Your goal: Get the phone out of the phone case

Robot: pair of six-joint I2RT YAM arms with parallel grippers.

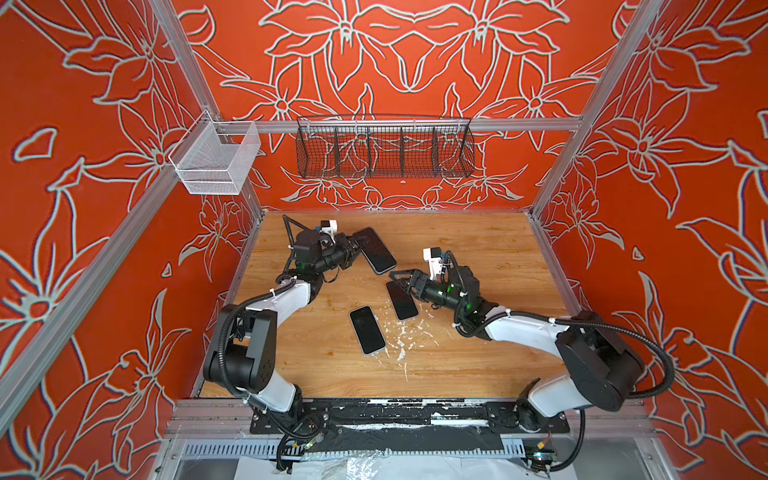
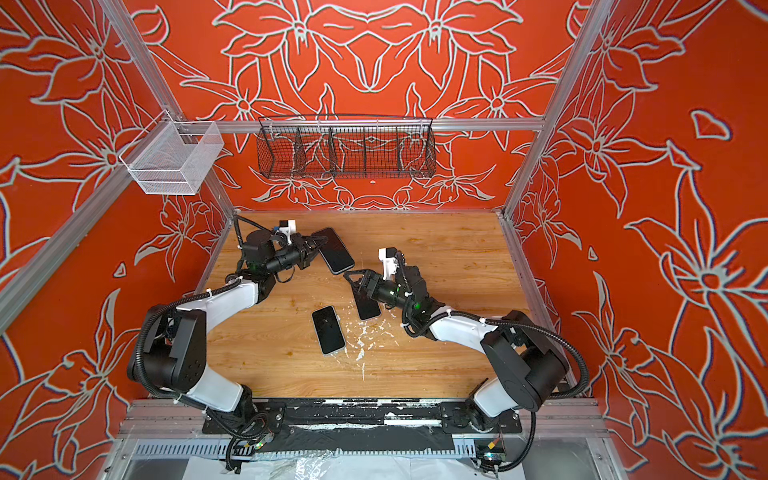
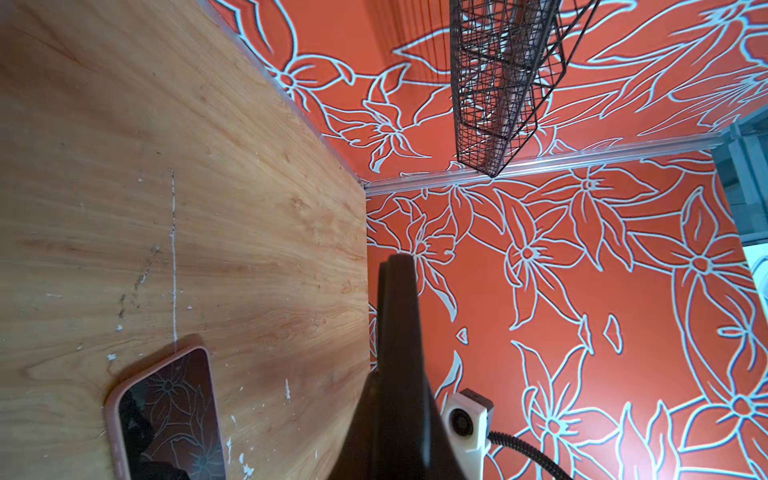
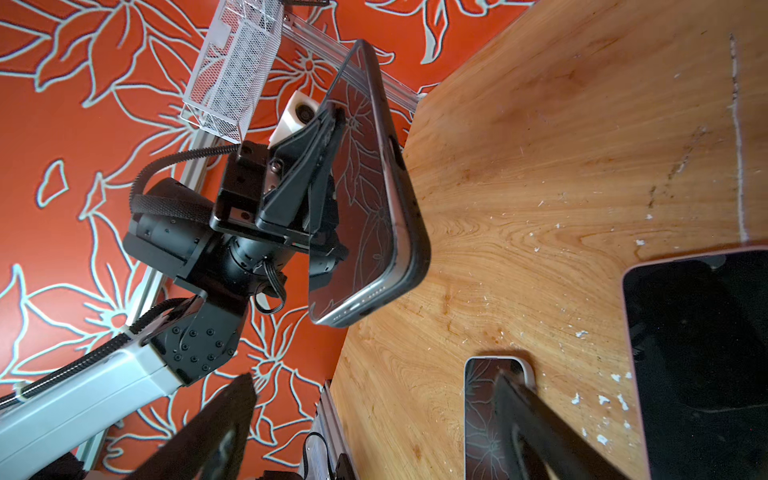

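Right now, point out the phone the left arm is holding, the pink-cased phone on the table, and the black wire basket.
held phone (image 1: 379, 250): in a top view, middle of its screen.
pink-cased phone (image 4: 698, 353): right wrist view, on its dark screen.
black wire basket (image 1: 384, 158): in a top view, front mesh wall.

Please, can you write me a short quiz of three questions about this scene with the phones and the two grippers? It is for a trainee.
1. True or false: the left gripper is shut on the black phone in a dark case and holds it off the light wooden table.
2. How many phones lie flat on the table? A: one. B: two. C: four.
3. Fill in: the jaws of the right gripper stand ___.

Key
1. True.
2. B: the black phone in a pink case and the black phone in a pale case.
3. open.
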